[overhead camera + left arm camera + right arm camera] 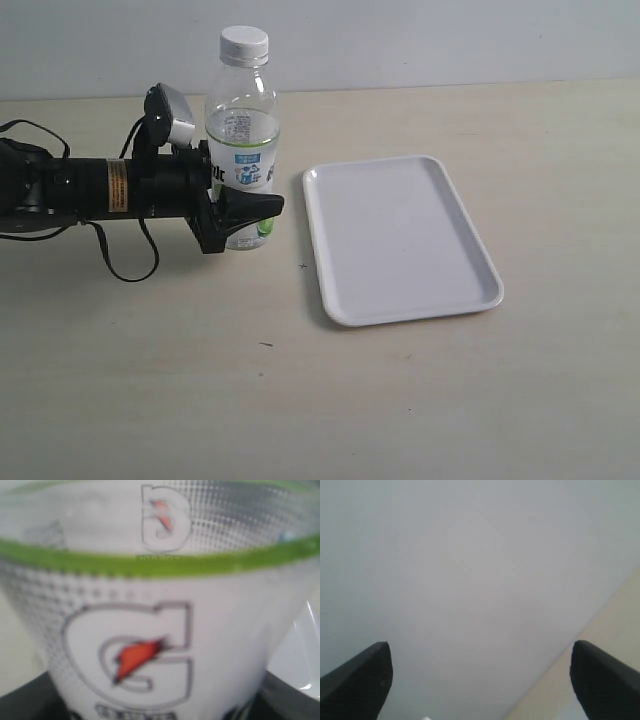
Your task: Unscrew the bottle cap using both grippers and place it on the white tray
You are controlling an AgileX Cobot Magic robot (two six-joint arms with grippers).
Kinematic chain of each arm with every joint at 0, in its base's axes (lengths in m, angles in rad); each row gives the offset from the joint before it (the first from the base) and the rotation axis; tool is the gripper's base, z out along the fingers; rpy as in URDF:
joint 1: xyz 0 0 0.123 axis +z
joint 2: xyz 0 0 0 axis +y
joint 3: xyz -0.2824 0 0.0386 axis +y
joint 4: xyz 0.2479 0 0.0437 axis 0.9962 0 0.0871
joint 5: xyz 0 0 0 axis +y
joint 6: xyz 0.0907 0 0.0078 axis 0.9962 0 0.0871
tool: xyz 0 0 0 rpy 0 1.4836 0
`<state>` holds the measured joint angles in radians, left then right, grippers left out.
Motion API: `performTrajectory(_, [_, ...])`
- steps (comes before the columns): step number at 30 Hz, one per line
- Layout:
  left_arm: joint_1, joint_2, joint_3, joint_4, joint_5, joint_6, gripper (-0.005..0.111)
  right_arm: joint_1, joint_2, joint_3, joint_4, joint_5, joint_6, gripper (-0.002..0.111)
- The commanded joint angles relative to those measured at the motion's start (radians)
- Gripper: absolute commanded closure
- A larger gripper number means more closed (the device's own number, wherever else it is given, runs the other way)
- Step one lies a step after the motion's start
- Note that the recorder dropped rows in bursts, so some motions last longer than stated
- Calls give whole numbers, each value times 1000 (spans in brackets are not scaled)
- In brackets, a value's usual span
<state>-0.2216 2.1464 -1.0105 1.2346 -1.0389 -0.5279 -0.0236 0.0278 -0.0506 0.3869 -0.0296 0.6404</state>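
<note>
Clear plastic, upright on the pale surface [150,380]: that is the bottle [242,140], and my left pincer [262,200] is pinching it low on its body, across the label [243,165]. My left arm comes in level from the left of the exterior view. One black finger [255,205] lies across the front of the label, and the other is hidden behind the bottle.

From my left wrist the label fills nearly everything. It is white, with a green band and a grey letter G around an orange bolt, all blurred by nearness. My dark fingers show only at two corners, one on either side of it.

The bottle cap [244,42], white and ribbed, sits on the neck, well above my grip. The white tray [400,240] lies flat on the surface just beside the bottle, on its right in the exterior view and not touching it.

My right pincer [480,680] is outside the exterior view. From its own wrist I see its two black fingertips [360,680] spread wide, gripping nothing. They face a pale grey wall [470,555] and a strip of the beige surface.
</note>
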Motion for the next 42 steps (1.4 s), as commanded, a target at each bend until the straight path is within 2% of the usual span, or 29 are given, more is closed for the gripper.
performTrajectory(1, [2,-7,-5,-26,-40,-2,107,1,148,-140,-4,162,-163,18])
performTrajectory(7, [2,-7,-5,-26,-40,-6,107,1,350,-271,-1,16,-195,18])
performTrajectory(16, [2,-7,-5,-33,-40,-6,107,1,439,-282,-1,0,-221,18])
performTrajectory(21, [2,-7,-5,-43,-40,-6,107,1,544,-282,1,101,-177,20])
performTrajectory(23, [2,-7,-5,-47,-40,-6,107,1,607,-282,7,38,-122,39])
performTrajectory(24, [2,-7,-5,-47,-40,-6,107,1,638,-284,7,-37,-97,66])
performTrajectory(25, [2,-7,-5,-47,-40,-6,107,1,648,-286,7,-66,-88,78])
performTrajectory(26, [2,-7,-5,-47,-40,-6,107,1,671,-293,3,-131,-88,100])
performTrajectory(27, [2,-7,-5,-48,-36,-6,107,1,703,-319,-39,-157,-102,107])
performTrajectory(28, [2,-7,-5,-48,-36,-6,107,1,735,-354,-119,-145,-114,107])
performTrajectory(30, [2,-7,-5,-48,-36,-6,107,1,809,-447,-293,-75,-113,107])
performTrajectory(31, [2,-7,-5,-48,-36,-6,107,1,882,-550,-387,16,-116,107])
performTrajectory(33, [2,-7,-5,-48,-34,-6,107,1,992,-734,-456,208,-185,107])
performTrajectory(35, [2,-7,-5,-48,-17,-6,107,1,1096,-915,-348,415,-432,107])
performTrajectory(36, [2,-7,-5,-48,2,-6,107,1,1173,-1014,-204,539,-629,107])
performTrajectory(38, [2,-7,-5,-48,16,-1,107,1,1310,-1181,9,752,-863,107])
performTrajectory(41, [0,-7,-5,-48,16,44,107,1,1514,-1359,135,993,-972,104])
performTrajectory(42, [0,-7,-5,-48,16,44,107,1,1591,-1424,175,1077,-1019,92])
